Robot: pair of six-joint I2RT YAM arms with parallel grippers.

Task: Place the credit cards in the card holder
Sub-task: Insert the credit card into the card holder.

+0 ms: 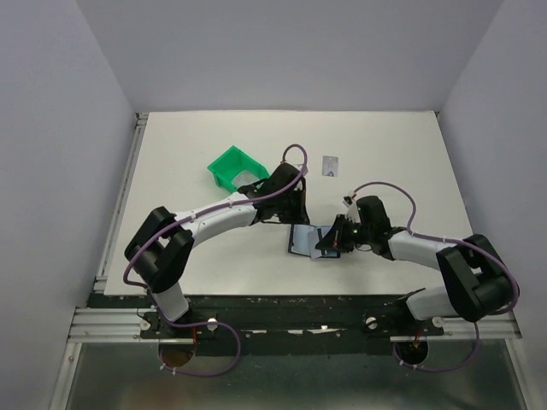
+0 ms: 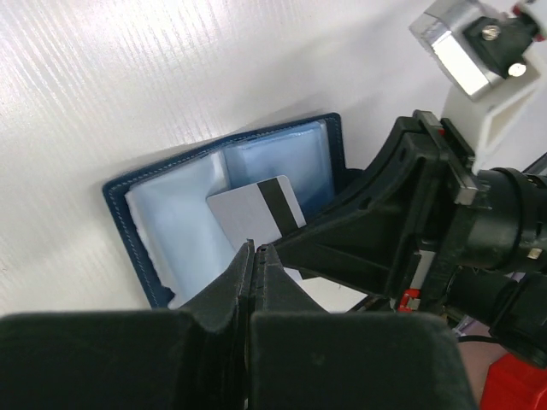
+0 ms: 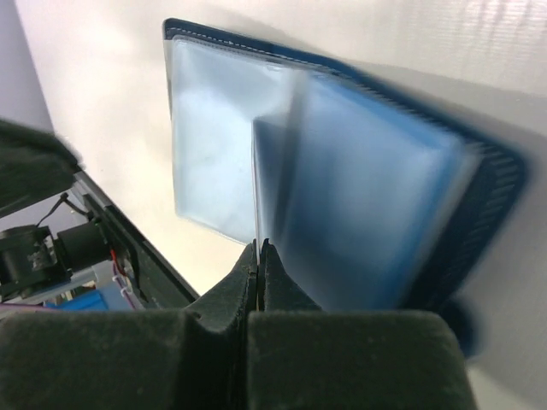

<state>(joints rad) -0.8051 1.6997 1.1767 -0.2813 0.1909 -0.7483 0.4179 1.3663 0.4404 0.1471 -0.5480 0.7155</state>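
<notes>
1. Small pale grey card (image 1: 331, 165) on the far white tabletop (image 1: 393, 145): print too small to read.
2. Silver plastic card with a black stripe (image 2: 256, 207): lower edge hidden behind the left claw (image 2: 256, 248).
3. Dark navy folding card holder (image 3: 491, 175): clear sleeves blurred in the right wrist view.

A white table (image 1: 385, 145) fills the middle, enclosed on three sides by pale grey walls (image 1: 51, 128). A dark, scuffed beam (image 1: 102, 323) lines its near edge. Lighting is soft and even.
</notes>
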